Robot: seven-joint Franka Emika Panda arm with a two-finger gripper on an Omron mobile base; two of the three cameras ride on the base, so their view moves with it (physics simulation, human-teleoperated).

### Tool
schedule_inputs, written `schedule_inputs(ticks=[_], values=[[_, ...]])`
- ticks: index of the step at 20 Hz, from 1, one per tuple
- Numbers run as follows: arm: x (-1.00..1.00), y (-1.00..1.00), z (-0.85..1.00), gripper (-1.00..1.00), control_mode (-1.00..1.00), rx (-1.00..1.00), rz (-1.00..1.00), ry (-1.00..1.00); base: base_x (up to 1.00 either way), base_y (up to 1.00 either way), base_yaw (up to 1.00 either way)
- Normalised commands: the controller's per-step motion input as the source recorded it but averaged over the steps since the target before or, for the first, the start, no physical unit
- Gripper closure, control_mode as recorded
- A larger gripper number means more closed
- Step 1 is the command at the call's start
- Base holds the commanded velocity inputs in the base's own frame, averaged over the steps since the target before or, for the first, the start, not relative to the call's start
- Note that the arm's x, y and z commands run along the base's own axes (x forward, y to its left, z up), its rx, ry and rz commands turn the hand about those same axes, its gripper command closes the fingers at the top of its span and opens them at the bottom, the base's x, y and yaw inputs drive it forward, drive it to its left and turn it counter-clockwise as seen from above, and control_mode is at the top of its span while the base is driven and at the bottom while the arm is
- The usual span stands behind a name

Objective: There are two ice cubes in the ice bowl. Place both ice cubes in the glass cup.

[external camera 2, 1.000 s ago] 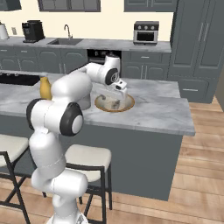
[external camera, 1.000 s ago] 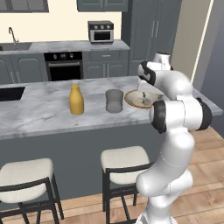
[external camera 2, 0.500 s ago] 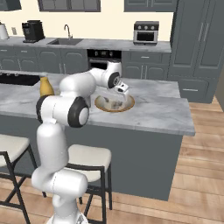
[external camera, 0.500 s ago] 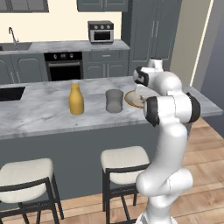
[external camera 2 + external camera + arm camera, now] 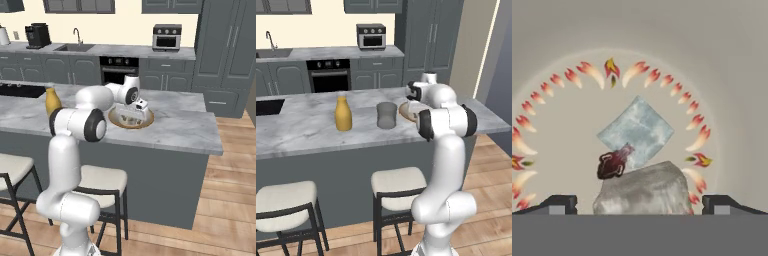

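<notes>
Hanging low inside the bowl (image 5: pixel 572 45), the gripper (image 5: pixel 640 204) has its fingers wide apart (one ice cube (image 5: pixel 644 191) between them), another cube (image 5: pixel 637 131) at twelve o'clock.

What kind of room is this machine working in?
A home kitchen, rendered by computer rather than filmed. A built-in oven sits in grey cabinets, a sink with a faucet is set in the back counter, and stools stand at a marble island.
</notes>
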Motion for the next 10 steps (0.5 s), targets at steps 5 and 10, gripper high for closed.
schedule_inputs(ticks=[5,10], values=[[0.36,0.00,-0.28,-1.00,-1.00,-0.04,0.00,0.01,0.00,0.00,0.00],[0.04,0.00,-0.45,-1.00,-1.00,-0.03,0.00,0.06,0.00,0.00,0.00]])
